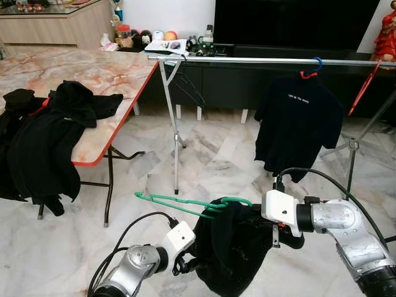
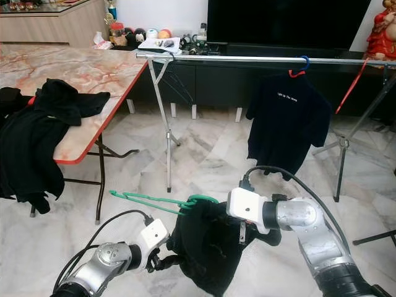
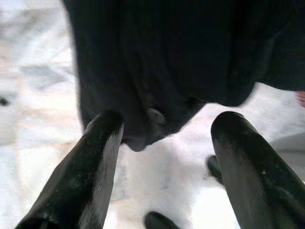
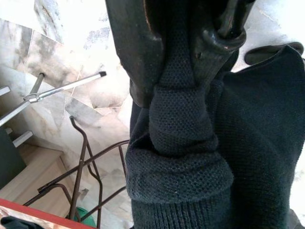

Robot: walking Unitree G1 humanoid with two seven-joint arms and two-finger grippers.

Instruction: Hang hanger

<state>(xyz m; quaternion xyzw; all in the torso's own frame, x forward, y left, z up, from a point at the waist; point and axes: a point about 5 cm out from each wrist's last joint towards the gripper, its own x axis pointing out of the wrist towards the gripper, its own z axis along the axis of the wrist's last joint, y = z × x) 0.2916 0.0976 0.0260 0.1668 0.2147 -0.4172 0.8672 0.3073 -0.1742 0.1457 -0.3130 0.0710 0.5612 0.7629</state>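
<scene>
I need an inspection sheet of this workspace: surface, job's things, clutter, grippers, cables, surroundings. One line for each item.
Surface: white marble floor; marbled folding table with red edge at left.
Job's things: green hanger partly inside the black garment; drying rail ahead, black T-shirt hanging on a blue hanger.
Clutter: dark clothes heaped over the table edge.
Grippers: right gripper pinches the garment's fabric; left gripper open, at the garment's lower edge.
Cables: black cable loops over the right arm; another at the left arm.
Surroundings: dark TV console, small items on it.
</scene>
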